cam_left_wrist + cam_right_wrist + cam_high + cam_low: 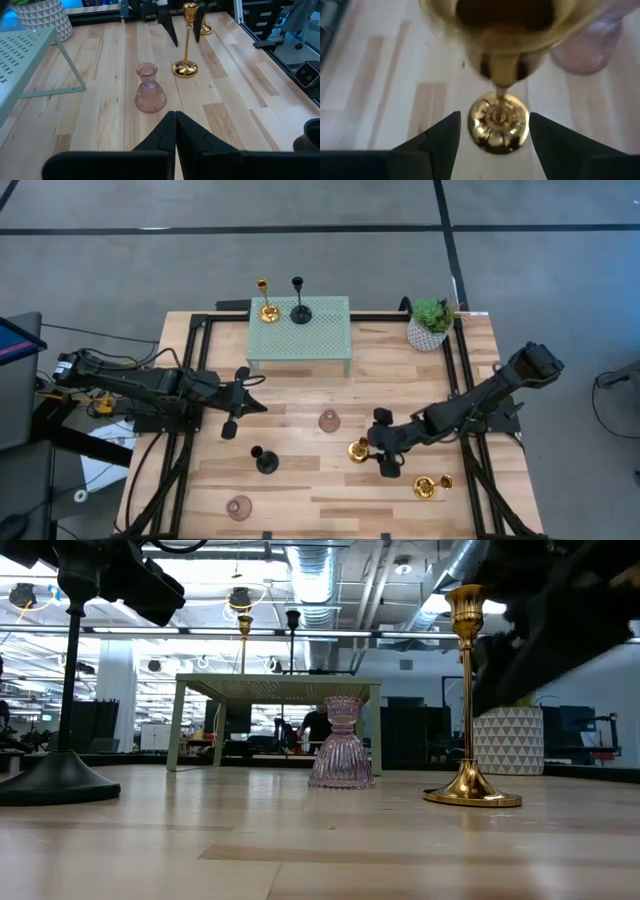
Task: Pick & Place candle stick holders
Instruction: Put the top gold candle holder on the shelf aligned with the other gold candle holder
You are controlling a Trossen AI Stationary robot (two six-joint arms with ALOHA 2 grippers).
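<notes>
- The right gripper (384,448) sits near the middle of the wooden table (400,380), well in front of the green perforated stand (300,330), with its fingers (435,137) spread apart.
- A tall gold candle stick holder (358,450) stands upright between those spread fingers; in the right wrist view its round base (499,122) lies in the gap and neither finger visibly touches it.
- In the low view this gold holder (470,700) stands just beside a ribbed pink glass holder (341,743), the two apart.
- The pink glass holder (329,421) stands between the stand and the right gripper.
- The left gripper (236,404) hovers in front of the stand's left end, its fingers (170,135) pressed together and holding nothing.
- A black holder (265,460) stands in front of the left gripper.
- Another pink glass holder (238,507) sits near the table's front edge, far from the stand.
- A second gold holder (430,487) stands upright, in front of the right gripper.
- On the stand's top stand a gold holder (266,302) and a black holder (299,302), side by side.
- A potted plant (431,324) stands just right of the stand.
</notes>
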